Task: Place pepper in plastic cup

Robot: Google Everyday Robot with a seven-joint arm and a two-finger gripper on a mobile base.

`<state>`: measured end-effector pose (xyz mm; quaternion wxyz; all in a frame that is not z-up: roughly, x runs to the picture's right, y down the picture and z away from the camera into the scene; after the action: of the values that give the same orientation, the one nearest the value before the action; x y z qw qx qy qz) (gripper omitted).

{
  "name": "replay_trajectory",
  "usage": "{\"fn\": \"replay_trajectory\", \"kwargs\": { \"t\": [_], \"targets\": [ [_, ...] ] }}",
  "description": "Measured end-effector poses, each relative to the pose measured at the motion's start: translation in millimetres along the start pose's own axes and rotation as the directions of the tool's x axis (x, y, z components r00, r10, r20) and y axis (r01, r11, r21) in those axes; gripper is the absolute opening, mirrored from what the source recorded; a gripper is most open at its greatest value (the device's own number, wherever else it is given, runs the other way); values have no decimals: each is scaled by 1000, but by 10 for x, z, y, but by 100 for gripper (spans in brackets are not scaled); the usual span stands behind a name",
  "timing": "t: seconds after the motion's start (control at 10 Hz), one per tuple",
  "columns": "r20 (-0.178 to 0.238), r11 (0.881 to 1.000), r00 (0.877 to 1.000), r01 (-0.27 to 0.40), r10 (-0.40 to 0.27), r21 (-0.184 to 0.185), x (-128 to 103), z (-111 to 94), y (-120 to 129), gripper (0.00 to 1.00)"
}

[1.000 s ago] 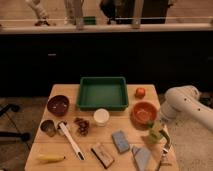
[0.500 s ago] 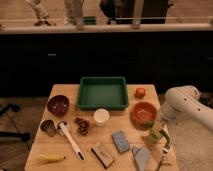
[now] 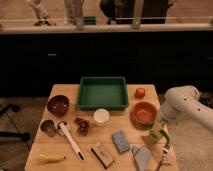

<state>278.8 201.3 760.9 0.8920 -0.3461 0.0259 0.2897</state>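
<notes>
- Camera view: almost nothing is seen to have changed over the last second; the arm (image 3: 187,102) is held in the same pose at the right edge of the table (image 3: 60,92).
- The gripper (image 3: 162,141) is found low at the near right, just beside the plastic cup (image 3: 155,133); whether it is open or closed cannot be told.
- The pepper cannot be singled out; it may be hidden at the gripper or the cup.
- The orange bowl (image 3: 144,112) and green tray (image 3: 102,92) are left undisturbed.
- A pause at the cup is judged, suggesting placement is near.
</notes>
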Motion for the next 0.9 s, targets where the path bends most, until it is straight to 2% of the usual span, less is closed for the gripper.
{"fn": "replay_trajectory", "kwargs": {
  "t": [0.1, 0.3, 0.9],
  "targets": [
    [0, 1000, 1000, 0, 0, 0, 0, 0, 0, 67],
    [0, 1000, 1000, 0, 0, 0, 0, 0, 0, 74],
    [0, 1000, 1000, 0, 0, 0, -2, 1, 0, 74]
  ]
}}
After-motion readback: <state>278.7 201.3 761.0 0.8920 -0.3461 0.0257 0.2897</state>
